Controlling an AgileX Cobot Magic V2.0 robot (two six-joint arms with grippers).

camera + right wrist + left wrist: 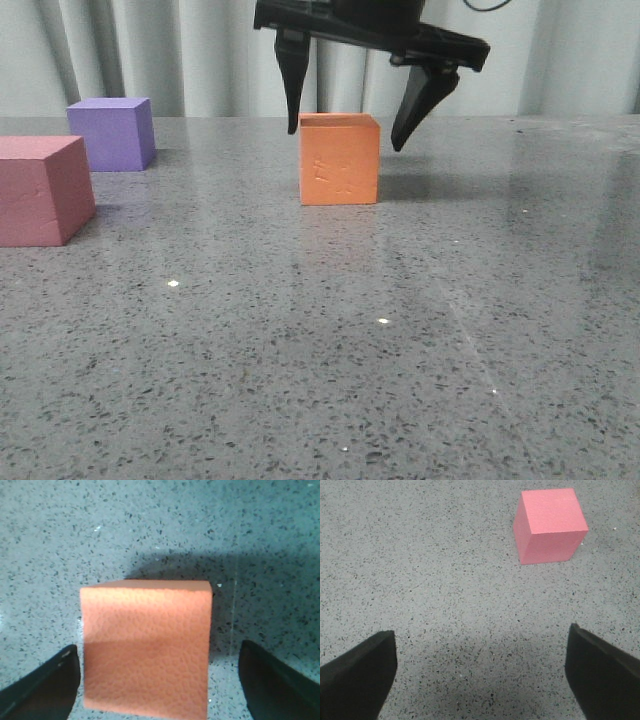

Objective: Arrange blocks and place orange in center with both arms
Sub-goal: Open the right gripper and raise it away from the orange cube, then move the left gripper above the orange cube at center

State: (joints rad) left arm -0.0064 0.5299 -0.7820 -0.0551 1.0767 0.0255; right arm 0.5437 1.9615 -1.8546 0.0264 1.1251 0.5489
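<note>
Grey speckled surface (420,330) carries the orange cube (339,159) mid-scene, straddled untouched by the spread right pincer (357,125), apparently centring it. Left pincer (480,672), also spread, hovers near the pink-red cube (551,526); purple cube (112,133) sits far left.

The room is bright, with soft light from above. Small white dots of glare shine on the grey table (400,330), and a pale streak runs down its shiny top. The orange cube (339,158) throws a dark shadow to its right side. The pink-red cube (40,190) has a faint shadow beside it. Far curtains look a bit soft. In the right wrist view the orange cube is close and fuzzy, with a bright top and a big dark shadow nearby. The left wrist view is sharp, with a dim patch between the black fingers (357,677).
</note>
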